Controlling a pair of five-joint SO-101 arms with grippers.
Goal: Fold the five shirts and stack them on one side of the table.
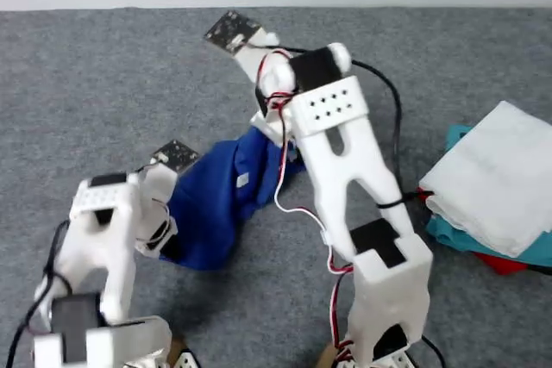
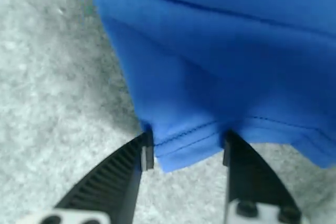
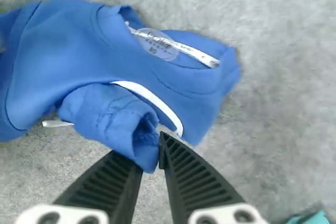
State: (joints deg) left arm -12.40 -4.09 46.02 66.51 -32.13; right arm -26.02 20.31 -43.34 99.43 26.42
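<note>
A crumpled blue fabric shirt (image 1: pixel 216 204) lies in the middle of the grey felt-like tabletop (image 1: pixel 103 75), between two white robot arms. The left pincer (image 2: pixel 186 148) stands part open, its black ribbed fingers either side of the shirt's stitched hem, while the right pincer (image 3: pixel 152 148) is closed narrowly on a bunched fold near the collar. By the right edge, a folded white shirt (image 1: pixel 500 174) tops a teal shirt (image 1: pixel 448 232) and a red shirt (image 1: pixel 502 265).
</note>
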